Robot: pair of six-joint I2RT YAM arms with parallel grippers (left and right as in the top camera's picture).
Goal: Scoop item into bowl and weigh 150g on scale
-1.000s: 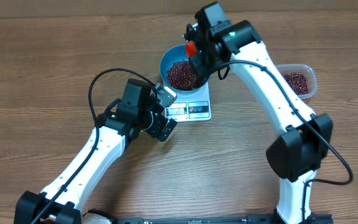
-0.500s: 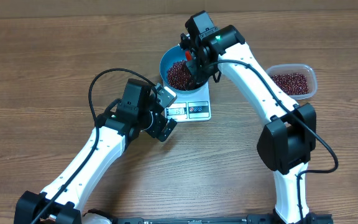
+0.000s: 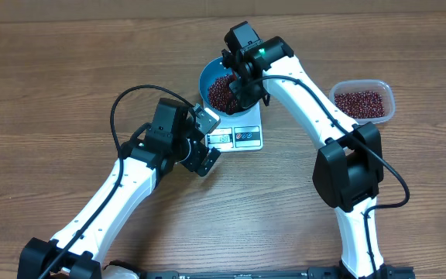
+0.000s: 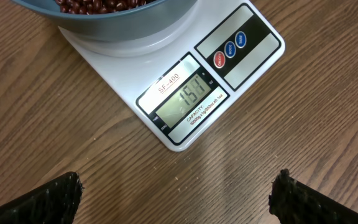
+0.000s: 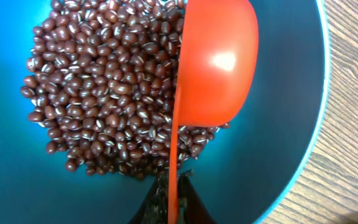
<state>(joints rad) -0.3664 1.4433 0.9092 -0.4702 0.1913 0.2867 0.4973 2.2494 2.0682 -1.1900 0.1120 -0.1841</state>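
Wood table [image 3: 53, 77]; beans [image 5: 104, 93] heaped in blue bowl [image 5: 17, 186], which sits on scale [image 4: 179, 81]; display reads 151; red scoop [image 5: 213, 62] tipped on edge over heap, right gripper [image 5: 173, 196] clamped on its handle; left gripper [image 4: 178, 202] gaping wide, empty, near scale front; risk: scoop leaning on beans skews reading, or nudges bowl off-centre.

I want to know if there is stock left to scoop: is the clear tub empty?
No, the overhead view shows red-brown beans covering the floor of the clear tub.
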